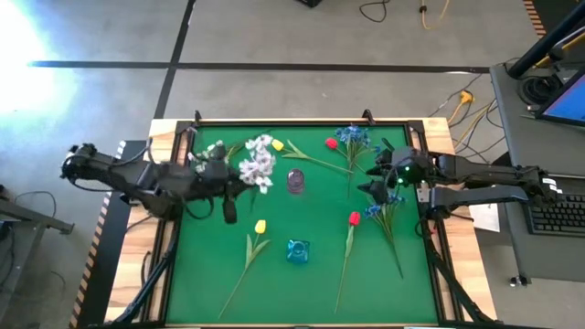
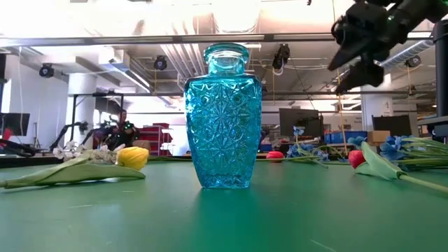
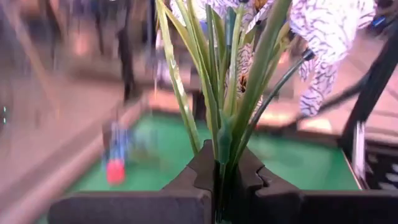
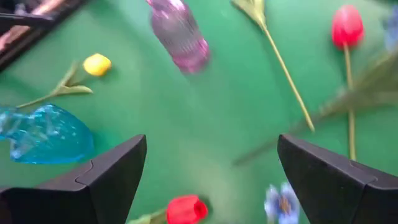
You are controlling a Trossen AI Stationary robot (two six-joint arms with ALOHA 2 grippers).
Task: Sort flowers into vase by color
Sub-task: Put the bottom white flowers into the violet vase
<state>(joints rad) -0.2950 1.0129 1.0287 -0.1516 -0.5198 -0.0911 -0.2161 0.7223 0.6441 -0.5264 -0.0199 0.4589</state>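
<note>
The left gripper (image 1: 239, 183) hangs over the left half of the green felt-like table (image 1: 201, 274), its dark fingers (image 3: 186, 180) clamped together on a bundle of smooth plastic green stems (image 3: 217, 93); these belong to the white flower spray (image 1: 259, 164), whose papery, finely veined blossoms fan out just beyond the fingertips. The right gripper (image 1: 377, 179) is raised above the right side of the table with its two blocky jaws wide apart and nothing between them. Near the centre of the far half stands a small pink-purple glass vase (image 1: 295, 180), rounded and translucent, while a blue glass vase (image 2: 223, 119) stands toward the near edge, its faceted body cut with a star-and-diamond pattern below a short smooth neck. A yellow tulip (image 1: 260, 226) lies left of the blue vase with its long stem running toward the near left, and a red tulip (image 1: 354, 218) lies right of it, stem trailing toward the near edge. A second red tulip (image 1: 331, 143) and a cluster of blue flowers (image 1: 352, 136) rest by the far edge, a second yellow tulip (image 1: 277, 144) lies beside the white spray, and another blue flower (image 1: 375, 210) lies under the right gripper.
</note>
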